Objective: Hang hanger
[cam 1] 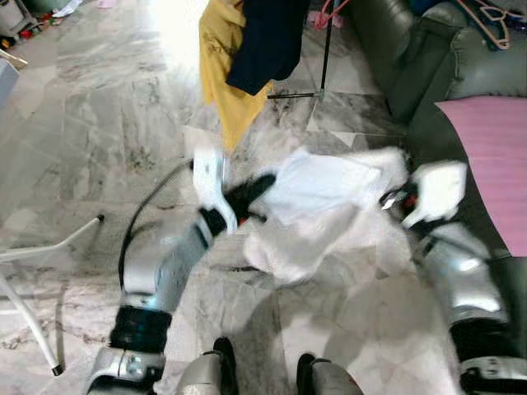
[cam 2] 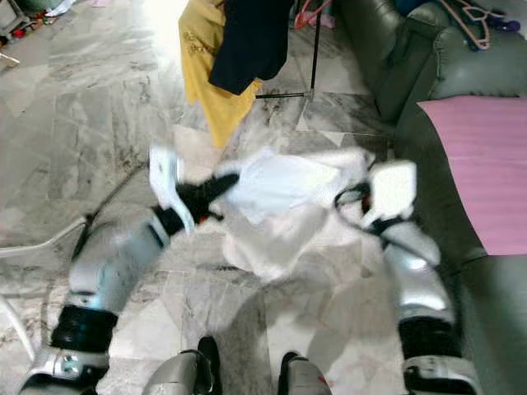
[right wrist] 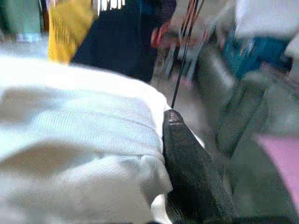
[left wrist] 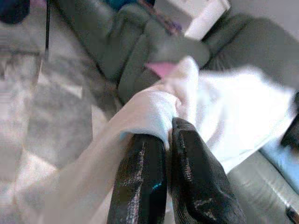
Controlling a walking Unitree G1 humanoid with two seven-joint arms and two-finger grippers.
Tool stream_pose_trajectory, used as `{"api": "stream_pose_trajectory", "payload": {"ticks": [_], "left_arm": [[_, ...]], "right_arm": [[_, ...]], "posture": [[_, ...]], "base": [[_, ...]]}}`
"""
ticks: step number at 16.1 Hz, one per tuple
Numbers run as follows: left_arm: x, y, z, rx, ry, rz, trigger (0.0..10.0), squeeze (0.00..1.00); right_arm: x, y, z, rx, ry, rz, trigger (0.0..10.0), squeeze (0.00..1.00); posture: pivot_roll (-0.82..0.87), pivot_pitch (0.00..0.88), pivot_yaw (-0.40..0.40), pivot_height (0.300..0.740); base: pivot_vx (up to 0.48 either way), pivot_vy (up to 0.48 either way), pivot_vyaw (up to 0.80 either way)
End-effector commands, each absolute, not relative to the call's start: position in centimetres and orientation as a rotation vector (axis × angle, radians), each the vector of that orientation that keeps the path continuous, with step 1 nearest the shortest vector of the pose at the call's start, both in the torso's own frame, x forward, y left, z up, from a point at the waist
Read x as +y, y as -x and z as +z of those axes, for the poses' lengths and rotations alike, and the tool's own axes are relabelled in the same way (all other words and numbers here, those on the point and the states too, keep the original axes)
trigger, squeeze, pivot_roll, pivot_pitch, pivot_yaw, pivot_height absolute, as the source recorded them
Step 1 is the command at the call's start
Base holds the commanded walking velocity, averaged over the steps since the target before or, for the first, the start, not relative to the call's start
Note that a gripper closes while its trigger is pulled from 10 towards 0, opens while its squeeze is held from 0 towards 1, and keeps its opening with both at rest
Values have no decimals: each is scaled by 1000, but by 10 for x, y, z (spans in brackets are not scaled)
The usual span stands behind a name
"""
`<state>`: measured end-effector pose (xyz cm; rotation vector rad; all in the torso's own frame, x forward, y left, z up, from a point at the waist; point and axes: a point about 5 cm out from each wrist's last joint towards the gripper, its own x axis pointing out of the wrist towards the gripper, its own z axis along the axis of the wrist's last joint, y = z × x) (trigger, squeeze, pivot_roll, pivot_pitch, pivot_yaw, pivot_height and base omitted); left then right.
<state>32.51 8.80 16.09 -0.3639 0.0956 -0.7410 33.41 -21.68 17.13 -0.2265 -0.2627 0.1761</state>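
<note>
Marble floor (cam 1: 99,123), with a dark green sofa (cam 1: 428,74) along my right carrying a pink cloth (cam 1: 494,156). Ahead, a yellow garment (cam 1: 221,66) and a dark garment (cam 1: 263,37) hang from a stand. Pink hangers (cam 1: 494,20) lie on the sofa top. Between my arms I hold a white cloth (cam 1: 321,206) above the floor. My left claw (left wrist: 170,128) is closed, pinching a fold of it. My right claw (right wrist: 175,121) touches the cloth's other edge; I cannot tell its opening.

One white garment (cam 1: 317,210), one yellow garment (cam 1: 221,49), one dark garment (cam 1: 265,37), two grippers: left gripper (cam 1: 262,186), right gripper (cam 1: 389,200).
</note>
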Motion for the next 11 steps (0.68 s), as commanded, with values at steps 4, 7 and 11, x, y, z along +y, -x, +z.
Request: {"api": "stream_pose_trajectory", "payload": {"ticks": [4,7,11], "left_arm": [[95,-333,139,103,320,-614,10000,1000],[99,-339,132,96,217,-544,10000,1000],[118,-345,119,82,107,-400,10000,1000]], "right_arm": [[-218,-327,211,-343,200,165,0,0],[-209,-327,217,-333,217,174,0,0],[-203,-326,215,-291,222,168,0,0]], "posture": [[-162,255,38,740],[-171,255,42,740],[-165,260,46,740]], "base": [[0,0,0],[0,0,0],[0,0,0]]}}
